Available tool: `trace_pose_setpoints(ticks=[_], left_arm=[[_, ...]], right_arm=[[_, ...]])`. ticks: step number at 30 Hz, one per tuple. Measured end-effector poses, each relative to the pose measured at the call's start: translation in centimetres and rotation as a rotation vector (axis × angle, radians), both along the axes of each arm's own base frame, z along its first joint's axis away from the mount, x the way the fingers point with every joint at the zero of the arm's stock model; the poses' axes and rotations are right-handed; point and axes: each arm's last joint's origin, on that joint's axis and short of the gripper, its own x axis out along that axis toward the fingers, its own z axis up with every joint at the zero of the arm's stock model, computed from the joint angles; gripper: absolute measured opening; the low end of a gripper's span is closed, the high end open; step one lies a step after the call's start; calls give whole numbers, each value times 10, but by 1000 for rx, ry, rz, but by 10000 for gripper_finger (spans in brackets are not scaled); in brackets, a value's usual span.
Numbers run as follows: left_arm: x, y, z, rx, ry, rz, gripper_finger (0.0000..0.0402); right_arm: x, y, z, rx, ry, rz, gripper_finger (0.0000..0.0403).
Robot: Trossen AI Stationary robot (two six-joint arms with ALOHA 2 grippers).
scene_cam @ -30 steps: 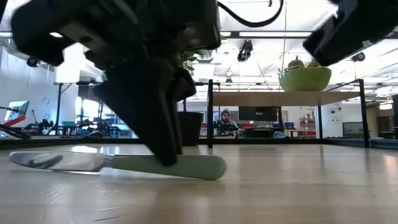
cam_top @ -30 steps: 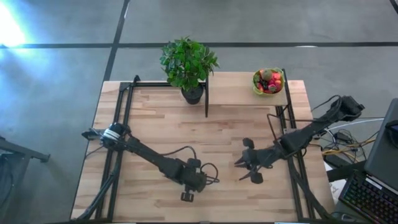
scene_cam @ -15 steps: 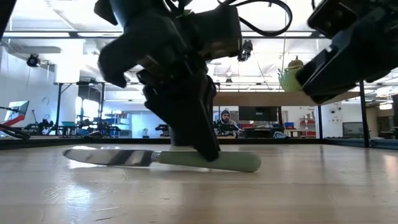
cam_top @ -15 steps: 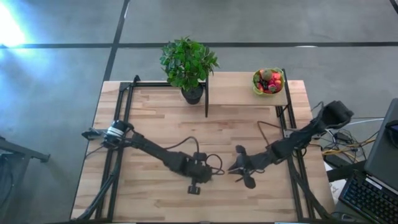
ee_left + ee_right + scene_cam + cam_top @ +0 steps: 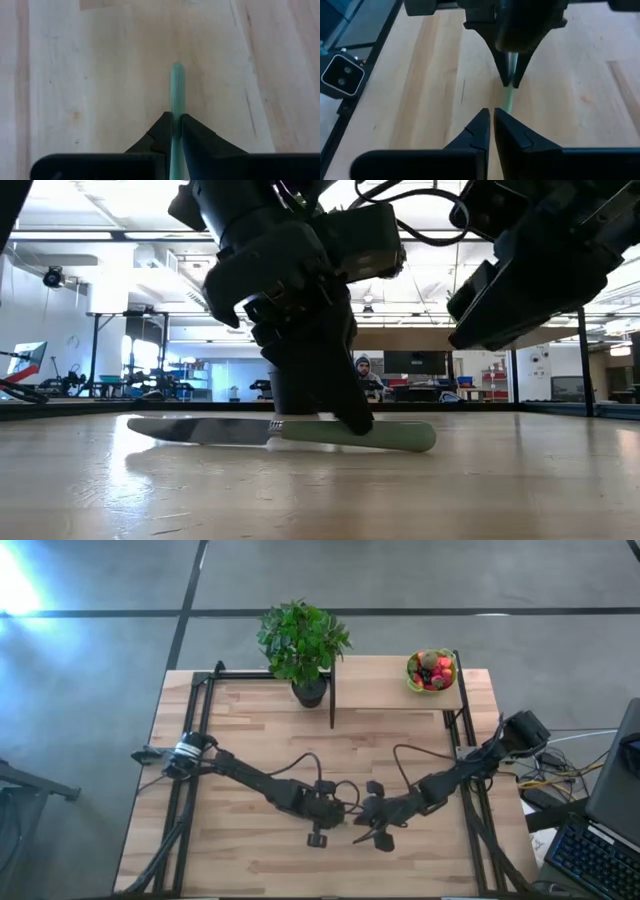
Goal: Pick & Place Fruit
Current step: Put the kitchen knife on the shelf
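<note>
The fruit (image 5: 431,670) sits piled in a lime-green bowl (image 5: 413,681) on the raised shelf (image 5: 380,685) toward two o'clock on the table (image 5: 250,740), well apart from both arms. Near the table's six o'clock edge, the left gripper (image 5: 173,131) is clamped on a green-handled knife (image 5: 300,432), its fingers (image 5: 161,134) pinching the handle around its middle. The knife lies flat on the wood, seen from table height with its blade toward nine o'clock and its handle end toward three. The right gripper (image 5: 492,129) hangs just off the handle's end, facing the left one, its fingers pressed together on nothing. A potted plant (image 5: 303,643) stands at twelve o'clock.
</note>
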Motion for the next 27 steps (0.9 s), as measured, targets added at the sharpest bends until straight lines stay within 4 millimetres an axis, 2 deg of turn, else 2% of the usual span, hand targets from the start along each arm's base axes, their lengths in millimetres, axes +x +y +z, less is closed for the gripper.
trace_pose_setpoints(ticks=[16, 21, 27], left_arm=[[6, 9, 2, -10, -35, 21, 36], [8, 12, 3, -6, -49, 20, 36], [10, 13, 4, -12, -73, 20, 36]], right_arm=[[8, 1, -20, -15, 32, -68, 159], [8, 0, -29, -47, 46, -96, 182], [12, 0, -39, -61, 39, -123, 192]])
